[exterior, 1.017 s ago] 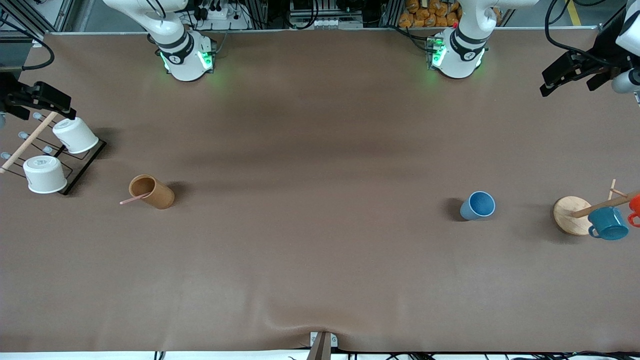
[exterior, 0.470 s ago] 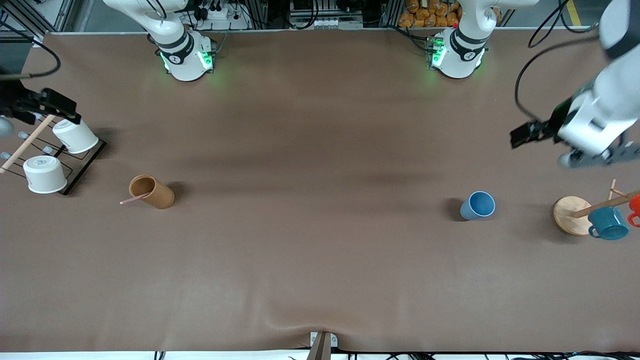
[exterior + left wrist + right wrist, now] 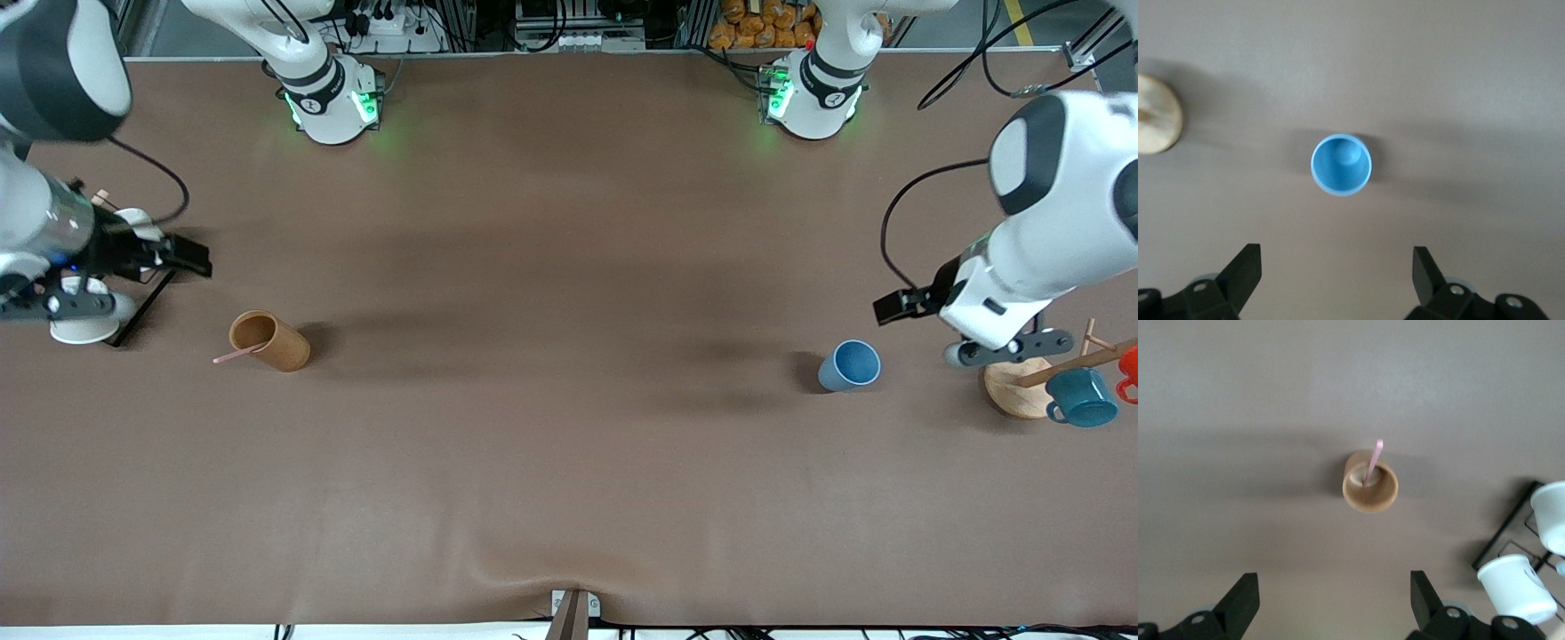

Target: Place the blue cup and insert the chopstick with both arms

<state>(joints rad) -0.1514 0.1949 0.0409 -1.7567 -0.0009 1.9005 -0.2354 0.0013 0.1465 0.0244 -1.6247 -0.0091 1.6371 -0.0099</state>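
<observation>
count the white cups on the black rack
2, both on the black rack at the right arm's end of the table: one white cup, another beside it. The arm may hide more.

even, diffuse overhead light, moderately bright; the brown table (image 3: 569, 427) shows broad soft shadow bands and no glare. the blue cup (image 3: 850, 365) and brown cylinder (image 3: 269, 340) cast short soft shadows. green base lights glow at the top. both wrist views look slightly soft; the white cups (image 3: 1528, 583) are a little washed out
</observation>
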